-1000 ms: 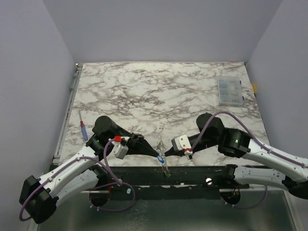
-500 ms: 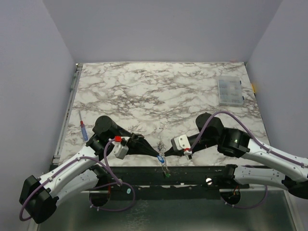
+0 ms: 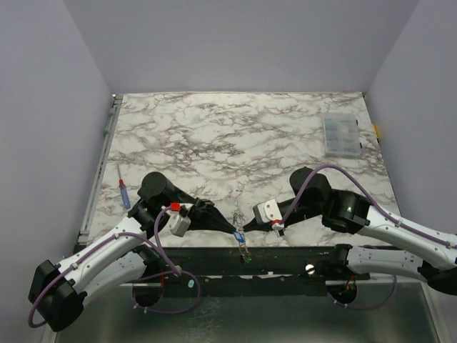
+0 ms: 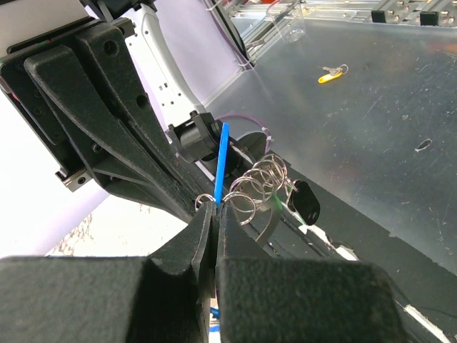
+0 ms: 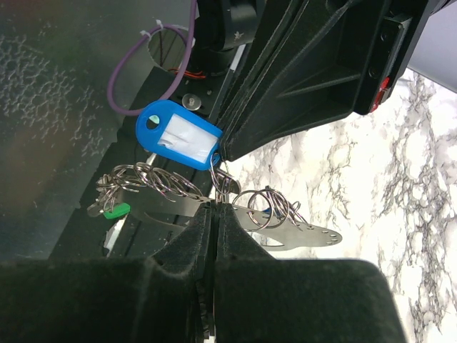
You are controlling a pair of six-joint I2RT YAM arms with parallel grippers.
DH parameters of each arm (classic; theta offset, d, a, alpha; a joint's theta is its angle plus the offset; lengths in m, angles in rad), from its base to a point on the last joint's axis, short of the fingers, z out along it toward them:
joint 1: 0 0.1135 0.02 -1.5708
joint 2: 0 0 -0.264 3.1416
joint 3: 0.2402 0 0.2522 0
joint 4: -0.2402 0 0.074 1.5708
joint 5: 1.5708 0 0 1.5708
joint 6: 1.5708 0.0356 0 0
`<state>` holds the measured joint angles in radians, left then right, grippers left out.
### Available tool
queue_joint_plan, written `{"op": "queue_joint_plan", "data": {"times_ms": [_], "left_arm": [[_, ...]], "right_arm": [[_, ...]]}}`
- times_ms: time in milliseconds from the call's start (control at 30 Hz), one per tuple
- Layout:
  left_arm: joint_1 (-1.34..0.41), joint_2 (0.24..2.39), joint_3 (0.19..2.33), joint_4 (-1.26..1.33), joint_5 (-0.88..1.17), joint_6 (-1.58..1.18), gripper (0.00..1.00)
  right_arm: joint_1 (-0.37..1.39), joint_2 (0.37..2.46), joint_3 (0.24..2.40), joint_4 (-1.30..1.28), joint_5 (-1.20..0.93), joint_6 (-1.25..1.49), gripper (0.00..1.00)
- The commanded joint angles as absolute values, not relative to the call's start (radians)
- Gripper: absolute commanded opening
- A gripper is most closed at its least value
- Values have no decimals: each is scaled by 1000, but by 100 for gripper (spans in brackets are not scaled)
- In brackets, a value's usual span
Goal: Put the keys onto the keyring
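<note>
The task looks well advanced but not visibly finished. Both arms meet at the near edge of the marble tabletop (image 3: 235, 136), holding one hanging bunch between them just past that edge.

The left tool (image 4: 214, 212) is pinched fully shut on the edge of a blue key tag (image 5: 178, 139). The right tool (image 5: 212, 211) is also fully closed. It nips thin wire in the bunch of split rings (image 5: 153, 182), though I cannot tell which ring.

A black-headed key (image 4: 307, 204) and a green-headed key (image 5: 114, 211) already hang from those rings. A flat pale metal strip (image 5: 300, 234) with small holes lies among them. A bit of blue shows near the strip, too hidden to name.

I cannot pick out the long oval keyring as a separate loop, so I cannot confirm that every key is on it. My guess is that the arms are threading or settling one last ring.

The thin screwdriver (image 3: 123, 193) lies at the left side of the tabletop. The clear compartment box (image 3: 340, 136) sits at the far right, well apart from the work.

The white insert of the tag looks blank. No brand or other writing can be read anywhere.
</note>
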<state>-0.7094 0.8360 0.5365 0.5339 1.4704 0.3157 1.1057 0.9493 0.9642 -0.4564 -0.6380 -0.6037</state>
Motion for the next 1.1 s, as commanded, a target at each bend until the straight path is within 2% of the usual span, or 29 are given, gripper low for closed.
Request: {"op": "queue_joint_plan", "data": {"times_ms": [0, 1067], "left_arm": [[-715, 824, 560, 535, 1511, 338, 0], [-716, 816, 563, 525, 1516, 334, 0]], "right_arm": [[1105, 949, 975, -417, -648, -614, 1], [1105, 912, 965, -402, -607, -609, 1]]}}
